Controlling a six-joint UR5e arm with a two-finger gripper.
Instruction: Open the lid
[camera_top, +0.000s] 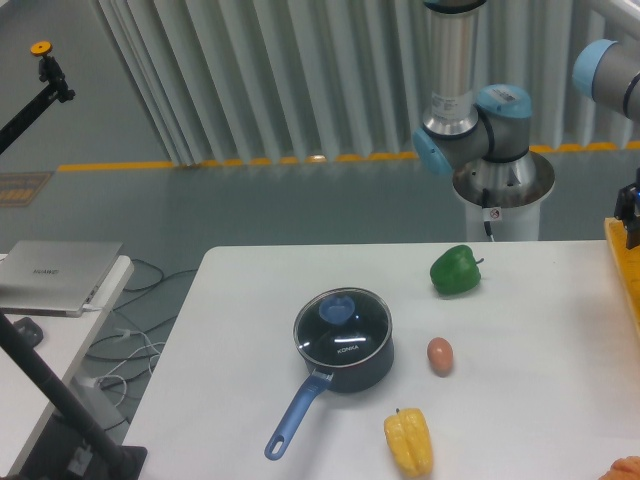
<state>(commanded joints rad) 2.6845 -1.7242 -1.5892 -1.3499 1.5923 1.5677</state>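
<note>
The lid (343, 322), a round glass disc with a thin metal rim and a blue centre knob (336, 309), sits flat on the dark blue saucepan (352, 362) near the middle of the white table (240, 330). The pan's long blue handle (293, 418) points to the front left. A dark part at the right frame edge looks like my gripper (629, 212), far to the right of the lid and above the table's right side. Most of it is cut off, so its jaws do not show.
A green pepper (456, 270) lies behind and to the right of the pan, a brown egg (440, 355) just right of it, a yellow pepper (409, 441) in front. A yellow tray edge (622, 272) and an orange object (625, 470) are at the right edge. The arm's base (497, 185) stands behind the table.
</note>
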